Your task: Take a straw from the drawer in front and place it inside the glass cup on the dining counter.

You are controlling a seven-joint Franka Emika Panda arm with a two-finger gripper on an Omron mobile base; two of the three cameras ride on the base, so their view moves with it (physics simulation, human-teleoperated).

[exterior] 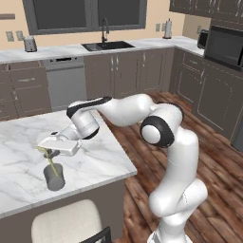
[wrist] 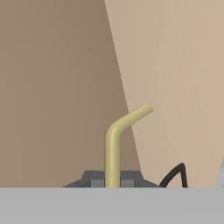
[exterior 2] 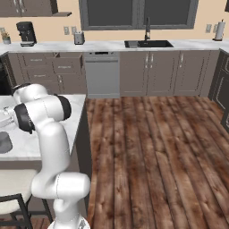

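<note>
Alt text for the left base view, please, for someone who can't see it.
The white arm reaches left over the dining counter, its gripper holding the straw with its lower end inside the glass cup. A white stool stands at the counter's near edge; behind are dark cabinets and a sink.

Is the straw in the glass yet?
Partly: the straw runs from the gripper down into the glass.

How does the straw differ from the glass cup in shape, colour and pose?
The straw is thin and pale yellow; the glass cup is a wide grey see-through cylinder. The straw leans, held by the gripper; the glass cup stands upright on the dining counter. The straw has a bent top; the cup is straight-sided. Both are small.
</note>
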